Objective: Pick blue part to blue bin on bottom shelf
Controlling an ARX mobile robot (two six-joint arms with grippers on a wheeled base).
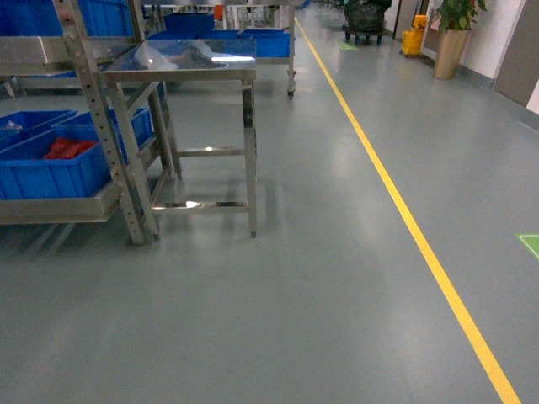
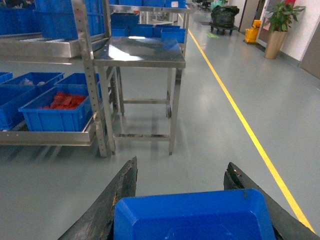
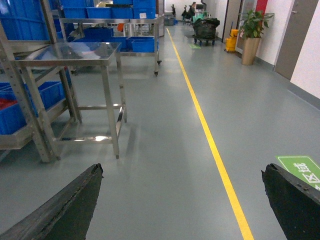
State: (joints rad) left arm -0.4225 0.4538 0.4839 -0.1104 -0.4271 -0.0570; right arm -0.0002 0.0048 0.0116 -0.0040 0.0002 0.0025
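Observation:
A blue part, a smooth blue plastic piece with bevelled corners, sits between the dark fingers of my left gripper, which is shut on it above the grey floor. In the right wrist view my right gripper is open wide with only floor between its fingers. The bottom shelf lies low on the left rack. It carries blue bins, one holding red parts and others behind it. Neither gripper shows in the head view.
A stainless steel table stands beside the rack's perforated upright. A yellow floor line runs down the aisle on the right. A potted plant, a green floor mark and a far trolley lie beyond.

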